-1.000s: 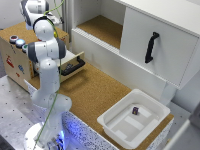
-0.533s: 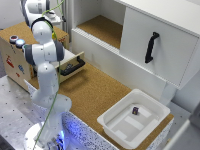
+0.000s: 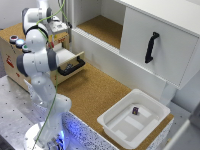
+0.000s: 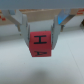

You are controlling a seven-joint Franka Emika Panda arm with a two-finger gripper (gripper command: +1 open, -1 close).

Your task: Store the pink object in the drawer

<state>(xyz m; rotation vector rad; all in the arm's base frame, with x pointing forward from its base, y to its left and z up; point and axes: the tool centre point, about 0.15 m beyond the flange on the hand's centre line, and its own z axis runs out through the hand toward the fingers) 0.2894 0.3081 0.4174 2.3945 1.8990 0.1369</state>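
Observation:
In the wrist view my gripper (image 4: 41, 42) is shut on the pink object (image 4: 40, 46), a pink-red cube with dark letters on its faces, held between the two grey fingers (image 4: 23, 29) over a pale surface. In the exterior view the gripper (image 3: 58, 26) is up above the light-wood box (image 3: 11, 59), behind the arm, and the cube cannot be made out there. The drawer (image 3: 75, 59), pale wood with a black bar handle (image 3: 70, 68), stands pulled open from the box toward the cork floor.
A large white cabinet door with a black handle (image 3: 151, 47) hangs at the exterior view's right, beside an open cork-lined shelf (image 3: 102, 27). A white bin (image 3: 111, 120) holding a small dark object (image 3: 135, 110) sits at the front right. Small round items (image 3: 16, 40) lie on the box top.
The arm has moved well sideways above the box. The drawer stays open as before.

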